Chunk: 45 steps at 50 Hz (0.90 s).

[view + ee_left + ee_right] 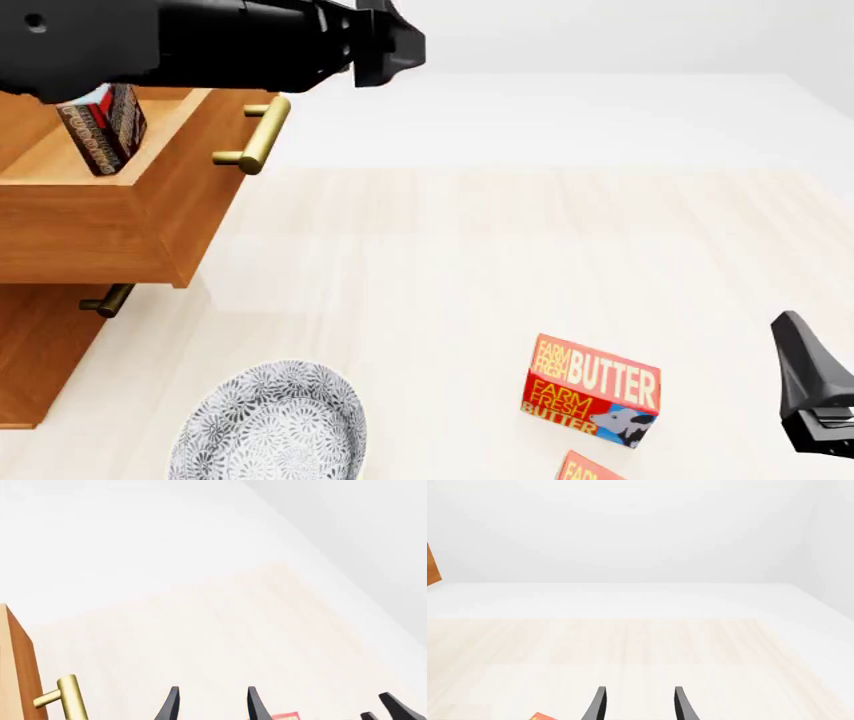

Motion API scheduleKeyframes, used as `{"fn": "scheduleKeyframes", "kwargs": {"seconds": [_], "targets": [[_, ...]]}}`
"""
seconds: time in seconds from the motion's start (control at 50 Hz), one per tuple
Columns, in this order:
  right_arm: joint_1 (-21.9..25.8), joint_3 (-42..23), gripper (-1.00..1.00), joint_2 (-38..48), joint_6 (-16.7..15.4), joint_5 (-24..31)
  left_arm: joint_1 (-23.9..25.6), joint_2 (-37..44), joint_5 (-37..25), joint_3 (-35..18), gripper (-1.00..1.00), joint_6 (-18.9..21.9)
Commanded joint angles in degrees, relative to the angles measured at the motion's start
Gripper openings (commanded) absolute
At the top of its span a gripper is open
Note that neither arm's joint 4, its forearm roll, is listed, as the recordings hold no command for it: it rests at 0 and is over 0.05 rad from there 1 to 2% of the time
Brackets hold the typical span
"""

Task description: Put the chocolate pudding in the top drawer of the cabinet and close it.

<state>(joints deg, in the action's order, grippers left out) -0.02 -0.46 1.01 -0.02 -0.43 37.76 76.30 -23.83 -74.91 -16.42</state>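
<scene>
Front view shows the chocolate pudding (pixel 103 128) already standing on edge inside the top drawer (pixel 127 215), which is pulled well out of the cabinet (pixel 38 350), so closing it is what remains. The left tool (pixel 387 42) hangs above and just beyond the brass handle (pixel 256 135), its fingers spread and holding nothing; the right tool (pixel 807 385) waits at the bench's (pixel 467 250) right edge, likewise spread and empty. The likely trouble is a push that lands on the handle's bar off-centre or glances over the drawer's front lip, skewing the drawer or leaving it ajar; the upright box might also tip as the drawer moves. Only the front view takes in the pudding, the patterned plate (pixel 274 430) and the butter box (pixel 590 390). The left wrist view also shows the handle's post sitting beside the fingertips (pixel 172 702), apart from them.
</scene>
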Motion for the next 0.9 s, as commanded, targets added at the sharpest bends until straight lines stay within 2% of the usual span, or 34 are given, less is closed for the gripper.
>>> {"fn": "scheduleKeyframes", "kwargs": {"seconds": [0.02, 0.38, 0.54, 0.76, 0.9], "targets": [[0.0, 0.0, 1.00, 0.0, 0.0, -0.1, 1.1, 2.7, -3.2, -2.8, 1.00, -1.8], [0.0, 0.0, 1.00, 0.1, 0.0, -0.1, 3.0, 8.7, -6.9, -7.2, 1.00, -4.1], [0.0, 0.0, 1.00, 0.1, 0.0, -0.1, 2.3, 10.0, -7.7, -8.0, 1.00, -4.7], [0.0, 0.0, 1.00, 0.0, 0.0, -0.1, 1.5, 10.8, -8.2, -6.8, 1.00, -7.0], [0.0, 0.0, 1.00, 0.0, 0.0, -0.1, 1.0, 10.3, -6.9, -4.0, 1.00, -8.9]]}}
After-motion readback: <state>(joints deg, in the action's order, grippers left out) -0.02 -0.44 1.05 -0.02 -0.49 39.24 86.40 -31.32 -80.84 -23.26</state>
